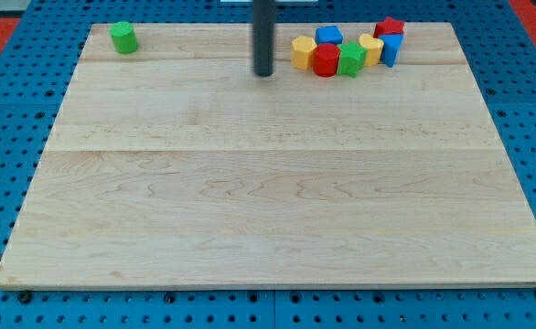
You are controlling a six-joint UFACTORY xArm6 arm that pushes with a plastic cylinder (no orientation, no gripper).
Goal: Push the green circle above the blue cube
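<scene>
The green circle [123, 37], a short cylinder, stands alone near the board's top left corner. The blue cube [328, 37] sits in a tight cluster at the view's top right. My tip [264, 73] sweeps over the board between them, a little to the left of the cluster and far to the right of the green circle. It touches no block.
The cluster also holds a yellow block [304, 52], a red block [326, 60], a green star-like block [350, 59], another yellow block [370, 47], a blue block [391, 49] and a red star [390, 27]. The wooden board [268, 201] lies on a blue pegboard.
</scene>
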